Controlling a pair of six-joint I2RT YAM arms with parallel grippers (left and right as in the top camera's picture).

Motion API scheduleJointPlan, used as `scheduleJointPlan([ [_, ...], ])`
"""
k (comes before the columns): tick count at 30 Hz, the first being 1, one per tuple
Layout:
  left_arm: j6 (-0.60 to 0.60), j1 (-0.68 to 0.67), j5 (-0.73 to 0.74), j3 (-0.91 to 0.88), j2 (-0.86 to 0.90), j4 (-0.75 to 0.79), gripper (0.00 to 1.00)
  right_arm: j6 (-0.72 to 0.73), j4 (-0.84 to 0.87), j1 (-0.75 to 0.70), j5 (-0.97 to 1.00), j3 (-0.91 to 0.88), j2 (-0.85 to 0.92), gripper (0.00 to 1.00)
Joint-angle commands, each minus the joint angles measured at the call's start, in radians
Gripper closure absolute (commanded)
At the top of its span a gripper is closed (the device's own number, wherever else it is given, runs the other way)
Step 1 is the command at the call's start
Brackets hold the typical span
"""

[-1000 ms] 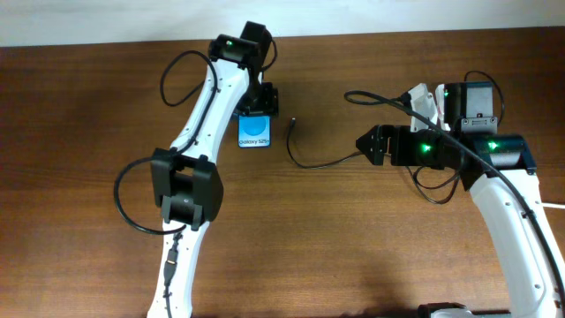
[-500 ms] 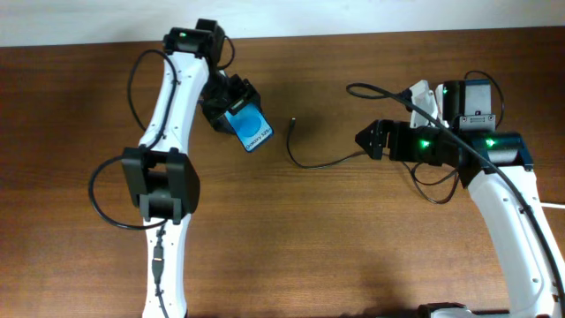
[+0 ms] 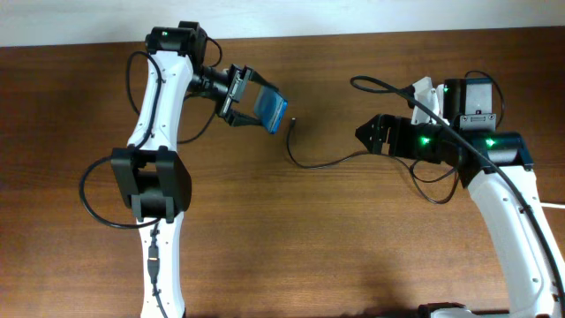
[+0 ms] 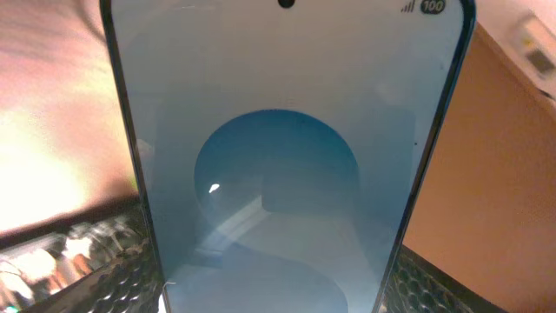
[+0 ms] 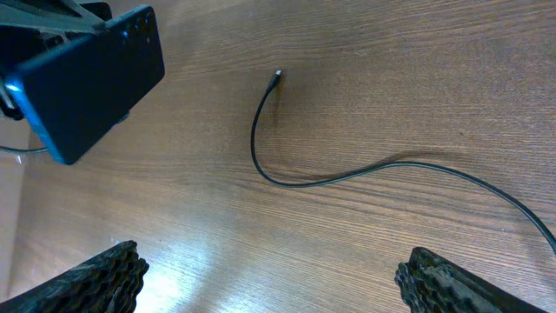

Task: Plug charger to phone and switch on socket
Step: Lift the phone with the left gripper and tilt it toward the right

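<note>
1. The right tool [image 3: 364,138] is spread wide and empty above the bench [image 3: 353,256]. The charger [image 5: 300,183] lies loose on the wood, not yet grasped. Its plug tip [image 5: 277,76] is small and lies flat, so a slightly misplaced pinch is judged likely to nudge it aside or to catch only limp cable.
2. The phone [image 3: 272,109] is clamped in the left tool [image 3: 245,99], lifted and tilted, near the plug tip. The screen's top edge points back toward the wrist, so the port end is judged to sit outside the grasp, unblocked. Twisting under insertion force is still a risk.
3. The socket [image 3: 422,91] is mostly hidden behind the right arm. No switch is seen, so a blind press could miss.
</note>
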Motion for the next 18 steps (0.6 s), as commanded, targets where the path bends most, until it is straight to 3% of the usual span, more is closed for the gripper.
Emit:
scheduleJointPlan([
  [1,-0.13,0.008,0.136,0.027,-0.006,-0.005,1.0,0.003,0.008,-0.005,0.001,0.022,0.007,0.02],
  [4,-0.222,0.008,0.136,0.027,-0.006,-0.005,1.0,0.003,0.009,-0.005,0.001,0.022,0.007,0.02],
  [9,-0.23,0.008,0.114,0.027,-0.006,-0.004,1.0,0.003,0.018,-0.005,0.001,0.022,0.007,0.02],
  [18,-0.4,-0.034,-0.249,0.027,-0.006,-0.004,1.0,0.094,0.066,0.026,-0.005,0.022,0.014,0.02],
])
